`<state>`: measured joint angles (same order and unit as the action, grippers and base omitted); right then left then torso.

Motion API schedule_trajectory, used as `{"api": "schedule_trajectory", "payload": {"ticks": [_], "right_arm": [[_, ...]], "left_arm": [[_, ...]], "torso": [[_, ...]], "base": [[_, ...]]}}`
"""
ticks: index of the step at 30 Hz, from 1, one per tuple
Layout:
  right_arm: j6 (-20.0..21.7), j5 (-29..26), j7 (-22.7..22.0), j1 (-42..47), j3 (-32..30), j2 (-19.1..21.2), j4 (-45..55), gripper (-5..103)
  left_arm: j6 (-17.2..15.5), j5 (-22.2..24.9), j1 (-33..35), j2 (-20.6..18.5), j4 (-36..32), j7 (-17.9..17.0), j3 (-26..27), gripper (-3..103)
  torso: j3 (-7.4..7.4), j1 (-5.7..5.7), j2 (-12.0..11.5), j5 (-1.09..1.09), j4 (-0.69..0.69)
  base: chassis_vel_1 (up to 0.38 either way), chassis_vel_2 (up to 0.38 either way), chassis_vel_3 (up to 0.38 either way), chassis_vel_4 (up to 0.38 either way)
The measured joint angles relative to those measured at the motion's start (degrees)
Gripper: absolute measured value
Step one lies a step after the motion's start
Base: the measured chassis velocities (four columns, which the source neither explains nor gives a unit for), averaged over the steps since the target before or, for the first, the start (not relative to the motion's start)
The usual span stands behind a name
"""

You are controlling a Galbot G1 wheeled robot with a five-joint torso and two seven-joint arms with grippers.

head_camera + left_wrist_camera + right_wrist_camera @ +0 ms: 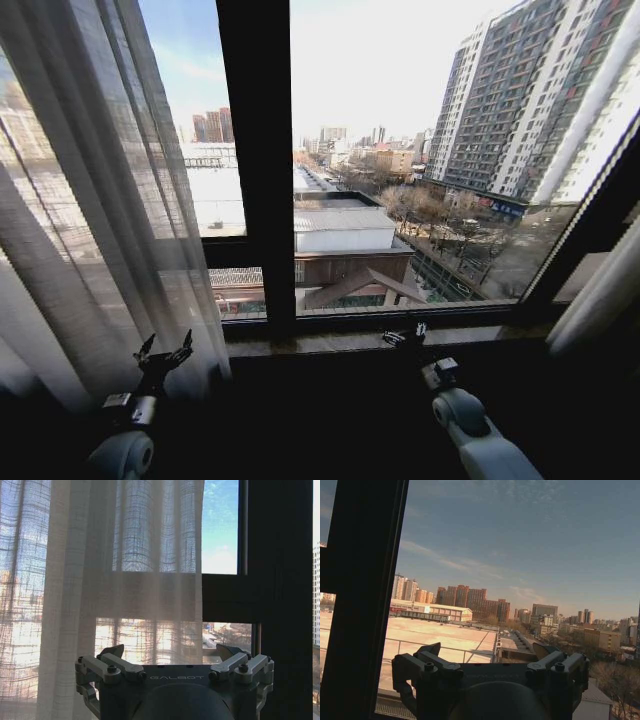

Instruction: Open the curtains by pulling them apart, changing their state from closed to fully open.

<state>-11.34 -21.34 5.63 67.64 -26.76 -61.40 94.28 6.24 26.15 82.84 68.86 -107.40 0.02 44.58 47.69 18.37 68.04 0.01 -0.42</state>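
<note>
Nearest the camera, the head view shows both arms raised toward the window. The left end effector (pixel 165 357) stands low on the left with its fingers spread apart and holding nothing; the right end effector (pixel 405 338) sits low and right of centre, just before the window sill (pixel 330 342), and its own wrist view shows its fingers apart and likewise empty (pixel 490 655).

Beyond the left end effector hangs the left curtain (pixel 95 200), a sheer white panel gathered toward the left side of the window, its long pleats running vertically from top of view down past the sill. In the left wrist view this panel (pixel 100 580) lies straight ahead of the open left end effector (pixel 170 656) and to one side of it, with its free edge falling against the dark window frame (pixel 280 590). The right curtain (pixel 600 295) appears as a pale fold at the far right edge, well apart from the right end effector.

Between the two panels the dark central mullion (pixel 258 160) and bare glass are exposed, with city buildings (pixel 520 100) beyond.

Judged from this layout, the window is largely uncovered. The left arm is the nearer to fabric: the panel lies ahead and outward to its left, so any remaining pull would run sideways, across the vertical pleats.
</note>
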Motion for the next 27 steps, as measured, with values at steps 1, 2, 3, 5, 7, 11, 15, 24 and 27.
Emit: {"api": "schedule_trajectory", "payload": {"ticks": [1, 2, 3, 5, 7, 11, 15, 24, 27], "right_arm": [[0.0, 0.0, 0.0, 0.0, 0.0, 0.0, 0.0, 100], [0.0, 0.0, 0.0, 0.0, 0.0, 0.0, 0.0, 100], [0.0, 0.0, 0.0, 0.0, 0.0, 0.0, 0.0, 100], [0.0, 0.0, 0.0, 0.0, 0.0, 0.0, 0.0, 100], [0.0, 0.0, 0.0, 0.0, 0.0, 0.0, 0.0, 100], [0.0, 0.0, 0.0, 0.0, 0.0, 0.0, 0.0, 100], [0.0, 0.0, 0.0, 0.0, 0.0, 0.0, 0.0, 100], [0.0, 0.0, 0.0, 0.0, 0.0, 0.0, 0.0, 100], [0.0, 0.0, 0.0, 0.0, 0.0, 0.0, 0.0, 100]], "left_arm": [[0.0, 0.0, 0.0, 0.0, 0.0, 0.0, 0.0, 100], [0.0, 0.0, 0.0, 0.0, 0.0, 0.0, 0.0, 100], [0.0, 0.0, 0.0, 0.0, 0.0, 0.0, 0.0, 100], [0.0, 0.0, 0.0, 0.0, 0.0, 0.0, 0.0, 100], [0.0, 0.0, 0.0, 0.0, 0.0, 0.0, 0.0, 100], [0.0, 0.0, 0.0, 0.0, 0.0, 0.0, 0.0, 100], [0.0, 0.0, 0.0, 0.0, 0.0, 0.0, 0.0, 100], [0.0, 0.0, 0.0, 0.0, 0.0, 0.0, 0.0, 100], [0.0, 0.0, 0.0, 0.0, 0.0, 0.0, 0.0, 100]], "torso": [[0.0, 0.0, 0.0, -0.01, 0.0], [0.0, 0.0, 0.0, -0.01, 0.0], [0.0, 0.0, 0.0, -0.01, 0.0], [0.0, 0.0, 0.0, -0.01, 0.0], [0.0, 0.0, 0.0, 0.0, 0.0], [0.0, 0.0, 0.0, 0.0, 0.0], [0.0, 0.0, 0.0, -0.01, 0.0], [0.0, 0.0, 0.0, 0.0, 0.0], [0.0, 0.0, 0.0, 0.0, 0.0]], "base": [[0.0, 0.0, 0.0, 0.0], [0.0, 0.0, 0.0, 0.0], [0.0, 0.0, 0.0, 0.0], [0.0, 0.0, 0.0, 0.0], [0.0, 0.0, 0.0, 0.0], [0.0, 0.0, 0.0, 0.0], [0.0, 0.0, 0.0, 0.0], [0.0, 0.0, 0.0, 0.0], [0.0, 0.0, 0.0, 0.0]]}}
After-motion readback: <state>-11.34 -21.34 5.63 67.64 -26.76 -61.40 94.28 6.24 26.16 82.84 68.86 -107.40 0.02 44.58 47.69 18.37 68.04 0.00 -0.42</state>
